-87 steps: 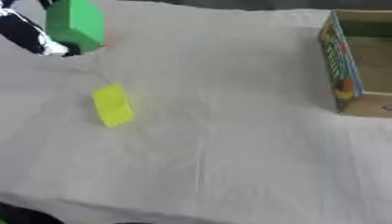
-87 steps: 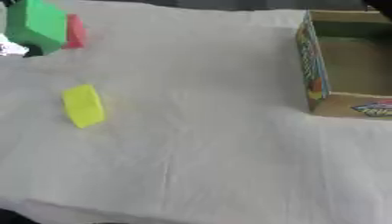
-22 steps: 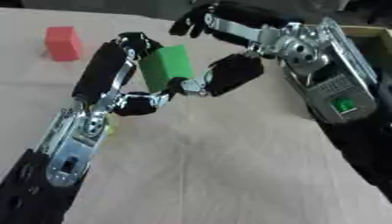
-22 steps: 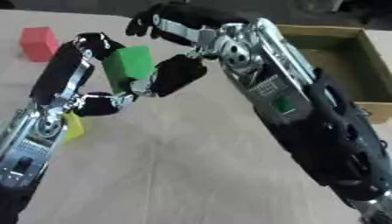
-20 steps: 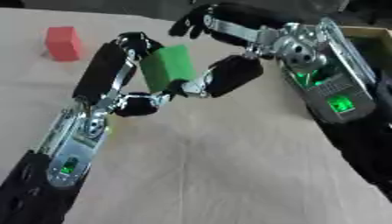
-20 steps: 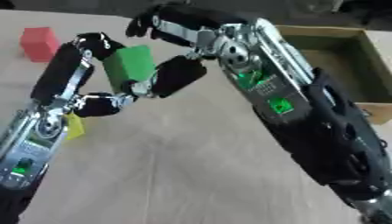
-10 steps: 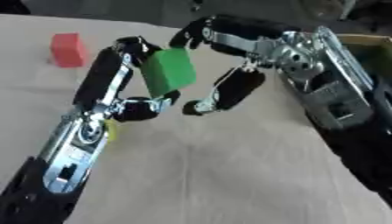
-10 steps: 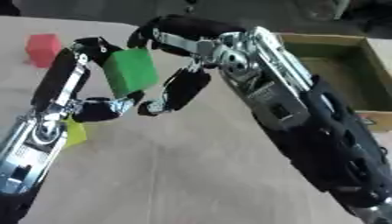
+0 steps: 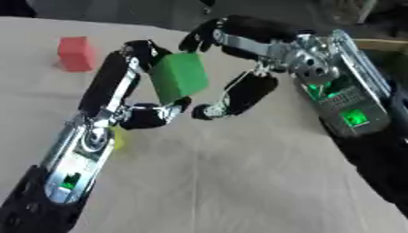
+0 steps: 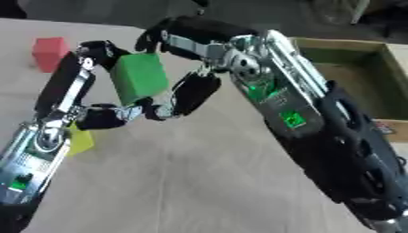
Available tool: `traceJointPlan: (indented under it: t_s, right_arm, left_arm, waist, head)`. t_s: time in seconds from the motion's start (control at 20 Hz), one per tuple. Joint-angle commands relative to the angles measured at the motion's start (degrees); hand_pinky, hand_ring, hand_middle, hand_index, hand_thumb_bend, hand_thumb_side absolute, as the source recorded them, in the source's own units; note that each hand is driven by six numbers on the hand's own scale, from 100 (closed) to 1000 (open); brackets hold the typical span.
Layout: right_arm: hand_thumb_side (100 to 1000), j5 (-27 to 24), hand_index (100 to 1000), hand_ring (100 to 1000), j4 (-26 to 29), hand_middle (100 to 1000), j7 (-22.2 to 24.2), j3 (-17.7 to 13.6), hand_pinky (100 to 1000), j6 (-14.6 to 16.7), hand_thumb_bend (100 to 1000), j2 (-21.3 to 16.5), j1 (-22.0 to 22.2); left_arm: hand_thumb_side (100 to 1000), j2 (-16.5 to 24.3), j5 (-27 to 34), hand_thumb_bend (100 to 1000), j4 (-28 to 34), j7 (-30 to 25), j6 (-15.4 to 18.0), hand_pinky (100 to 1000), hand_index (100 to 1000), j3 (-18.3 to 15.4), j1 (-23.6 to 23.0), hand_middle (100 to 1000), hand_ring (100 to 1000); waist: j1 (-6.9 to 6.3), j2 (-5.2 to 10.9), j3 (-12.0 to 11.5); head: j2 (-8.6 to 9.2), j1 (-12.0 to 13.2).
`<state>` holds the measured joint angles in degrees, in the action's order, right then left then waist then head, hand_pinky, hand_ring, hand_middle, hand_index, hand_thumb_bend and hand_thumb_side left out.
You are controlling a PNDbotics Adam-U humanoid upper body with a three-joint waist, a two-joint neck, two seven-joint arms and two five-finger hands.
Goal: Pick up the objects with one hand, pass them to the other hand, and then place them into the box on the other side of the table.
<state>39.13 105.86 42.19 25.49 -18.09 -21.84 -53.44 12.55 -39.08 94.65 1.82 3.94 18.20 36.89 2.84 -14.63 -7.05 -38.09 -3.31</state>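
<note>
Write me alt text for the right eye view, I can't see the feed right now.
The left hand holds a green block above the cloth-covered table, with the right hand curled around it from the other side, mid-handover. A red block sits far left, a yellow block shows beside the left arm, and the open box is at right.

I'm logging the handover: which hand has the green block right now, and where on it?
The left hand holds the green block, fingers over its top left edge and thumb under its bottom. The right hand is open around it, not gripping.
</note>
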Motion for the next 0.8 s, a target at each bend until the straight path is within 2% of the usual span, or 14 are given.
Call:
traceJointPlan:
  t_s: [0.05, 0.8]
  right_arm:
    - [298, 0.44, 880, 850, 0.17, 828, -0.83, -0.51, 881, -0.46, 557, -0.16, -0.78]
    - [257, 0.93, 854, 828, 0.66, 804, -1.8, -0.06, 876, -0.39, 530, -0.27, -0.97]
  left_arm:
    - [100, 0.46, 0.64, 100, 1.85, -0.53, 0.4, 529, 516, -0.02, 0.98, 473, 526]
    - [100, 0.22, 3.49, 100, 3.26, -1.21, 1.24, 512, 516, 0.3, 1.23, 469, 516]
  waist:
    - [-0.24, 1.31, -0.03]
    - [-0.23, 1.19, -0.25]
  head:
    - [0.5, 0.31]
    - [0.68, 0.33]
